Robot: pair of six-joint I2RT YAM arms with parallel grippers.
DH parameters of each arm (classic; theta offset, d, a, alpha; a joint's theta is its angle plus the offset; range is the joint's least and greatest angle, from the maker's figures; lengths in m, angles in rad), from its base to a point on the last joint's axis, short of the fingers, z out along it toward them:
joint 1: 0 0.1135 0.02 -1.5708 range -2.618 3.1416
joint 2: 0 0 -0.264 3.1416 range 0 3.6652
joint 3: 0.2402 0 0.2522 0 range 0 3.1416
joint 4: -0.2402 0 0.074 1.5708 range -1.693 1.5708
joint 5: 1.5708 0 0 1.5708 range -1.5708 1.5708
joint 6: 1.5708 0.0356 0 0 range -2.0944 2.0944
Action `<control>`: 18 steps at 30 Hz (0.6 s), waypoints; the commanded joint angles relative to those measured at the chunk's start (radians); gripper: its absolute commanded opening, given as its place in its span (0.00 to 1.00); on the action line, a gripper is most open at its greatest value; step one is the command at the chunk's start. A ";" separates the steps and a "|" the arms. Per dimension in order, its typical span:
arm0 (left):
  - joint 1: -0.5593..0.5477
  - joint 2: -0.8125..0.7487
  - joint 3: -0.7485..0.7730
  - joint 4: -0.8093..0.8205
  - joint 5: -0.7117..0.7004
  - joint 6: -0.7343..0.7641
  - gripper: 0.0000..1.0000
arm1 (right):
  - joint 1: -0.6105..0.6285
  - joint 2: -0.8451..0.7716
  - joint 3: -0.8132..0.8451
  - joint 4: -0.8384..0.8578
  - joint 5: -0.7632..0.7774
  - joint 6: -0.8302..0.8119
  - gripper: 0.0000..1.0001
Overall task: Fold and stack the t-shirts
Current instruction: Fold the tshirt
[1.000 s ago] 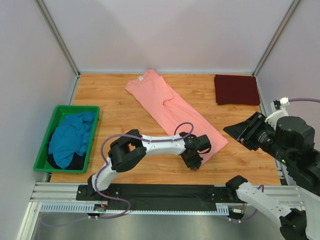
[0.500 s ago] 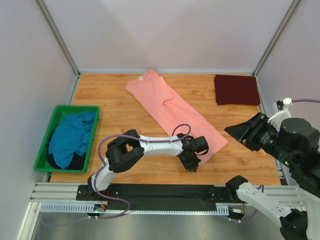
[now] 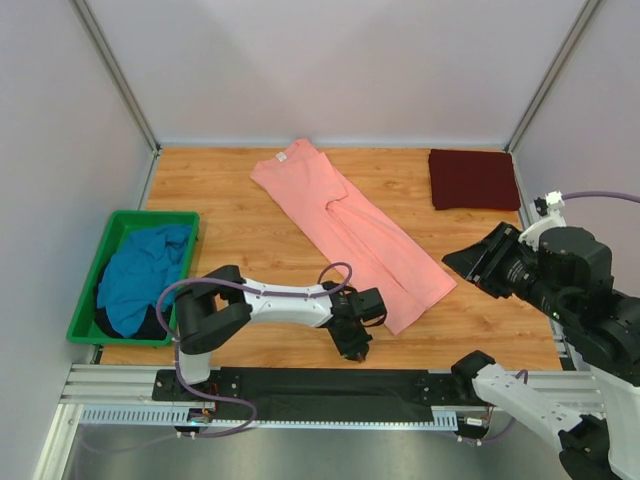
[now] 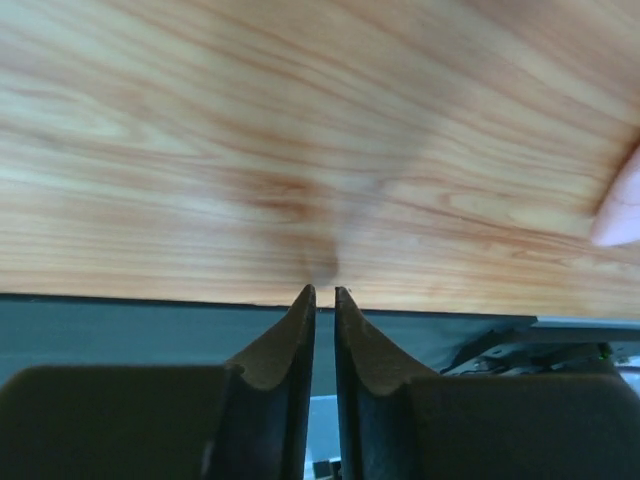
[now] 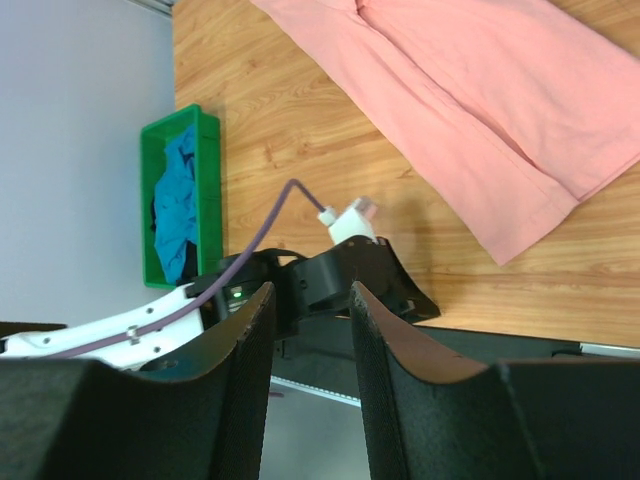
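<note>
The salmon-pink t-shirt point(image 3: 345, 225) lies folded lengthwise in a long diagonal strip across the middle of the table; it also shows in the right wrist view point(image 5: 480, 110). The dark maroon t-shirt point(image 3: 473, 178) lies folded at the back right. The teal-blue t-shirt point(image 3: 140, 275) is bunched in the green bin. My left gripper point(image 3: 355, 345) is shut and empty, low over bare wood near the front edge, just left of the pink shirt's near corner point(image 4: 622, 205). My right gripper point(image 3: 462, 263) is open and empty, raised at the right of the pink shirt.
The green plastic bin point(image 3: 90, 300) stands at the left edge and holds something dark under the teal shirt. Grey walls close in the table on three sides. A black strip and a metal rail point(image 3: 300, 385) run along the front edge.
My left gripper has pulled away from the pink shirt's near hem, moving left and toward the front edge. My right gripper has shifted slightly.
</note>
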 commanded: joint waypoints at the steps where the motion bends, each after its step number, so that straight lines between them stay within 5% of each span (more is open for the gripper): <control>1: -0.006 -0.124 -0.029 0.084 -0.094 -0.017 0.22 | -0.003 0.006 -0.030 -0.255 -0.003 -0.018 0.38; 3: -0.006 -0.124 0.029 0.043 -0.166 0.008 0.36 | -0.002 -0.004 -0.039 -0.249 -0.007 -0.012 0.38; 5: -0.006 -0.100 0.089 0.022 -0.173 0.029 0.39 | -0.002 -0.015 -0.039 -0.249 0.007 -0.004 0.38; 18: -0.001 0.048 0.223 0.016 -0.170 -0.018 0.39 | -0.002 -0.024 0.003 -0.290 0.028 -0.014 0.38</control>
